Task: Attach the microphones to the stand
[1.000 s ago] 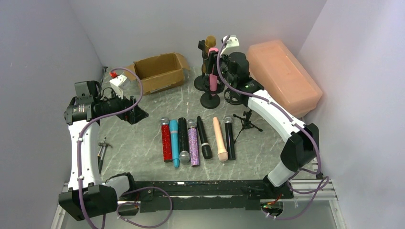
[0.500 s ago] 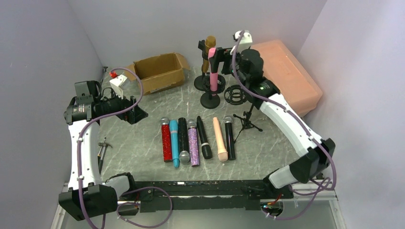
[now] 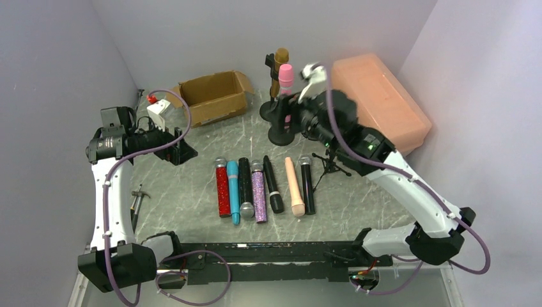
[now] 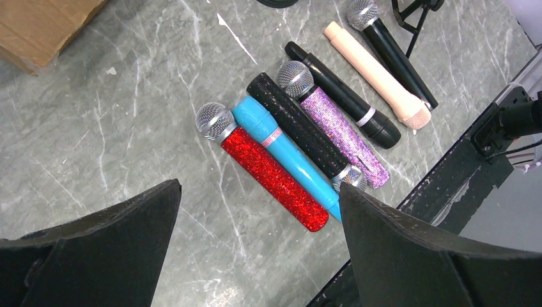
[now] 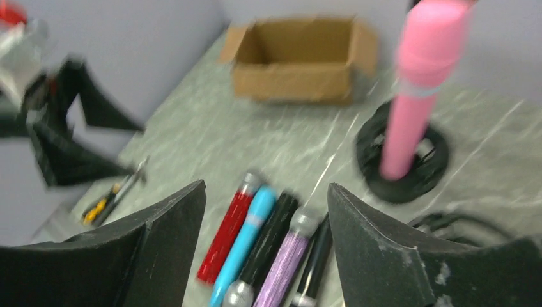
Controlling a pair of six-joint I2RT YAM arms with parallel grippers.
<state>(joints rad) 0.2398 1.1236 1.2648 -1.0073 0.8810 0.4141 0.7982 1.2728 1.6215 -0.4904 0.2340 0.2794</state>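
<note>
A pink microphone [image 3: 286,78] stands upright in a black round-based stand [image 3: 281,135], with a gold microphone [image 3: 280,59] on the stand behind it. My right gripper [image 3: 297,109] hovers just right of the pink microphone [image 5: 415,96], open and empty [image 5: 266,192]. Several microphones lie in a row mid-table: red glitter [image 3: 222,190], blue [image 3: 234,193], black [image 3: 245,185], purple glitter [image 3: 259,193], black [image 3: 273,187], peach [image 3: 294,187], black [image 3: 307,187]. My left gripper [image 3: 183,150] hangs open at the left, above the table beside the red glitter one [image 4: 271,173], with nothing between its jaws [image 4: 261,192].
An open cardboard box [image 3: 214,96] sits at the back left. A peach plastic bin [image 3: 380,102] stands at the back right. A small black tripod [image 3: 330,164] is right of the row. Hand tools [image 3: 137,201] lie by the left arm.
My right gripper has come off the pink microphone, which now stands alone in its stand, and has drawn back and turned toward the row. The left arm has not moved.
</note>
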